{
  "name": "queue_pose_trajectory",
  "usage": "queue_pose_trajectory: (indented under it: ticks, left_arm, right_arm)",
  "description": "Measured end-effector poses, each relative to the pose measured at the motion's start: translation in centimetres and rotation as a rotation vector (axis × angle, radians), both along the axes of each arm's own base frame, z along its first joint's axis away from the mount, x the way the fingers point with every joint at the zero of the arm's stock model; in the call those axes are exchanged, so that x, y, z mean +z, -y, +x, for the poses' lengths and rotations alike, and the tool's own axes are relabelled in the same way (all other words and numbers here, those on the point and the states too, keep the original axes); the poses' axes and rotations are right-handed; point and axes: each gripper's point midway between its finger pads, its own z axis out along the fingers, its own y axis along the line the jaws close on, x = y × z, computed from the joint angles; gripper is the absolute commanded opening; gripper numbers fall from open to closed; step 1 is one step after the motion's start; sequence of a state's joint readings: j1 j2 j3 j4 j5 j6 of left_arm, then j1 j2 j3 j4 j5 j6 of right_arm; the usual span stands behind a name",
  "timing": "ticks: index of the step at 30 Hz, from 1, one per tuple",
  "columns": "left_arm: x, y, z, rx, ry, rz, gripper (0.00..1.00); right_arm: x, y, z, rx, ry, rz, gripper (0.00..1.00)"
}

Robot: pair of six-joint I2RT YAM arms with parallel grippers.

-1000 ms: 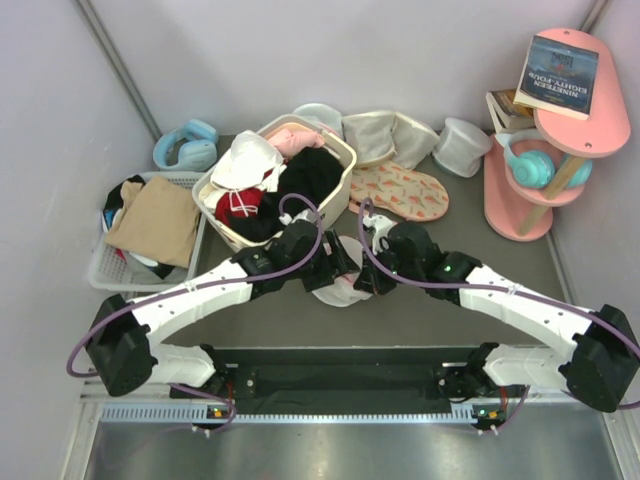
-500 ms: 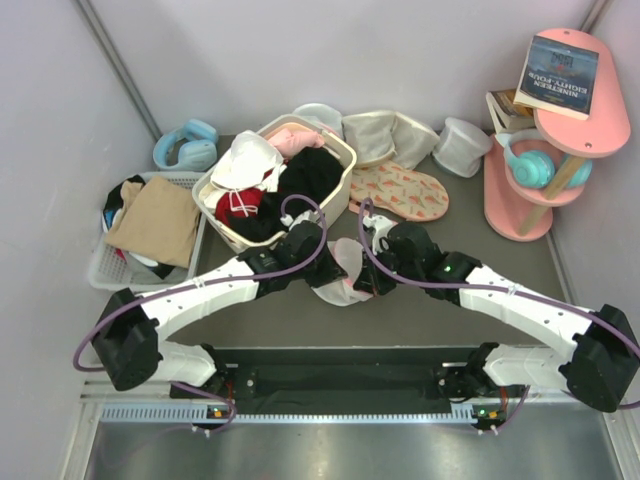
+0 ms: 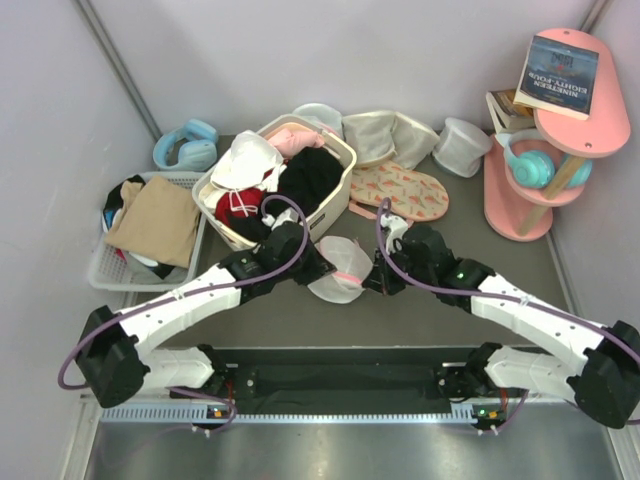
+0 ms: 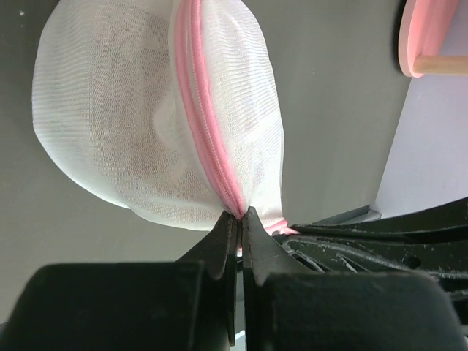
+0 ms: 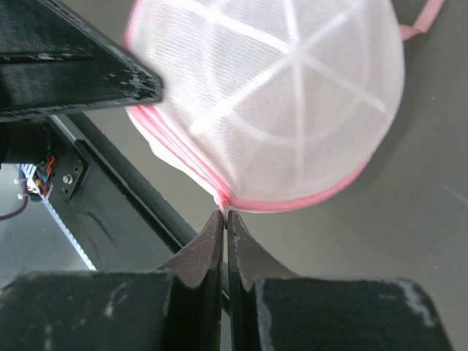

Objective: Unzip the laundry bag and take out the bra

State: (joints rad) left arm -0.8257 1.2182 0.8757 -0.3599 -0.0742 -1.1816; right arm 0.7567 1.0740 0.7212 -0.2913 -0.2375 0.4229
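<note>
The laundry bag (image 3: 338, 280) is a round white mesh pouch with a pink zip, held up between my two grippers in front of the arm bases. My left gripper (image 4: 240, 213) is shut on the pink zip seam (image 4: 208, 146) at the bag's (image 4: 117, 124) edge, on its left side (image 3: 318, 268) from above. My right gripper (image 5: 224, 214) is shut on a small pink tab where the pink rim (image 5: 292, 201) meets the zip, on the bag's (image 5: 292, 95) right side (image 3: 378, 280). White ribs cross the mesh like spokes. The bra is hidden.
A cream laundry basket (image 3: 340, 160) full of clothes stands behind the bag. A white tray (image 3: 105, 265) of clothes and blue headphones (image 3: 187, 145) are at the left. A pink printed cloth (image 3: 400, 192), white pouches (image 3: 462, 145) and a pink shelf (image 3: 520, 215) are at the right.
My left gripper has shut on the bag's zip seam. The arms have drawn apart, the right one shifting right, and the bag now hangs stretched between them.
</note>
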Motion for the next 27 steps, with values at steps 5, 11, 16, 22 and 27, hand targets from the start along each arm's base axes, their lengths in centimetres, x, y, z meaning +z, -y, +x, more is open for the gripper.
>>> queue_pose_trajectory:
  ticks: [5, 11, 16, 22, 27]
  left_arm:
    - [0.1, -0.4, 0.2, 0.012, 0.002, -0.007, 0.00]
    - [0.8, 0.4, 0.7, -0.026, 0.032, -0.027, 0.00]
    - [1.7, 2.9, 2.0, -0.119, 0.071, -0.024, 0.41]
    - [1.5, 3.5, 3.3, -0.138, 0.076, -0.003, 0.77]
    - [1.5, 3.6, 2.7, -0.114, 0.050, -0.029, 0.79]
  right_arm:
    - [0.0, 1.1, 0.6, -0.033, 0.002, 0.013, 0.00]
    - [1.1, 2.4, 1.2, -0.074, 0.022, 0.030, 0.00]
    - [2.1, 4.1, 1.3, -0.110, 0.047, -0.010, 0.00]
    - [4.2, 5.2, 2.0, -0.126, 0.104, -0.058, 0.00]
    - [3.1, 4.7, 1.7, -0.091, 0.079, -0.086, 0.00]
